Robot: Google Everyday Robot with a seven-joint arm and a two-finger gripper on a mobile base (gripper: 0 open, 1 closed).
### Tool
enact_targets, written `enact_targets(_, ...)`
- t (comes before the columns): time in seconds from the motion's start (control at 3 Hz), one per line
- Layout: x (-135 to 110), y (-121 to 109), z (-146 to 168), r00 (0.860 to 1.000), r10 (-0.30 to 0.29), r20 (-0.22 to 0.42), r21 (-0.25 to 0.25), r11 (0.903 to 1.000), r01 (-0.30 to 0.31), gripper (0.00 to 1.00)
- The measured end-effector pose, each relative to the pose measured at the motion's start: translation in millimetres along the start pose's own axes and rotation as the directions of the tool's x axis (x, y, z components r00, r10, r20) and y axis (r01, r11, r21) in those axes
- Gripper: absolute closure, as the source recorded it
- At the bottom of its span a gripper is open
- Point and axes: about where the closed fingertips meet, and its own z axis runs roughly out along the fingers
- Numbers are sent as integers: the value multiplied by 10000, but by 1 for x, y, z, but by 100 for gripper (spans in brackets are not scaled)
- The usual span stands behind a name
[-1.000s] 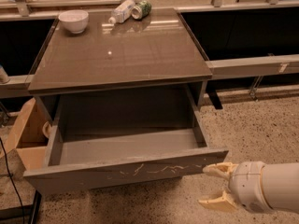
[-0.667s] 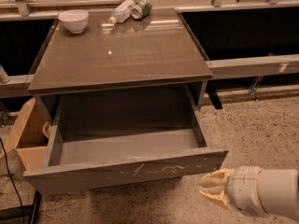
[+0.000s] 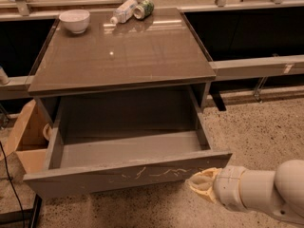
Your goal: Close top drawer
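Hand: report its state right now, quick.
Hand: low at the right end of the top drawer, by its scratched front panel; closed.

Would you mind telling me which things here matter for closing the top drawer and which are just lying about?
For the job:
- top drawer, pulled out, scratched front
- gripper, low at the right end of that front

Just lying about:
- bowl, bottle and can, at the back of the cabinet top
- cardboard box, on the floor at the left
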Motion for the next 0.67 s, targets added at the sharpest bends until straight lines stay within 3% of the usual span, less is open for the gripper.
enact_targets(0.67, -10, -26, 58, 9995, -281, 129, 704, 9972, 272, 100)
